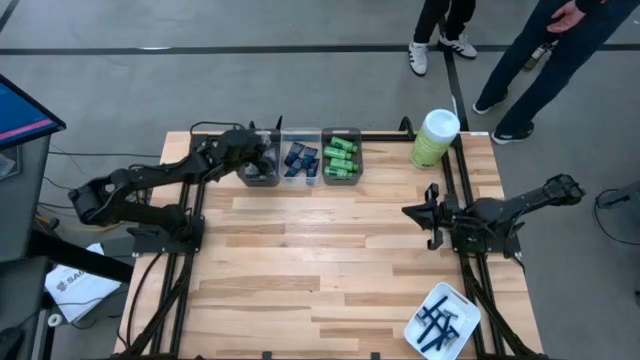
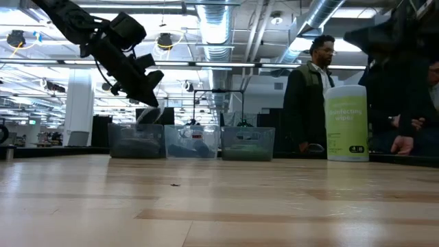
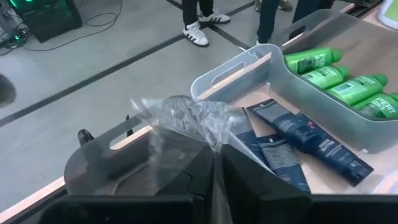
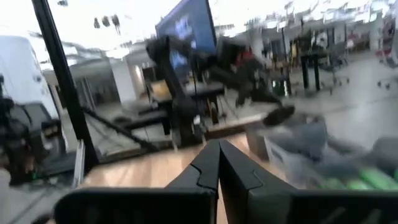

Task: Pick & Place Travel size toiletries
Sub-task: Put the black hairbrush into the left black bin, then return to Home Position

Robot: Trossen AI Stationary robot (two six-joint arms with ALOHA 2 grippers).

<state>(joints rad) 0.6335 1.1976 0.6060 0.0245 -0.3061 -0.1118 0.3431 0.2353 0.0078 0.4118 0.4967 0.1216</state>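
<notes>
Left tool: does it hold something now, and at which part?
Yes. The left tool pinches a crinkly packet by its edge, above the left bin. The right tool holds nothing.

Two matte black jointed arms, each ending in a hand [image 1: 262,152] with angular black fingers [image 4: 208,165].

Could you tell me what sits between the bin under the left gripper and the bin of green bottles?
A third clear bin holding dark navy tubes sits between the grey-packet bin and the green-bottle bin; the high view shows it best.
</notes>
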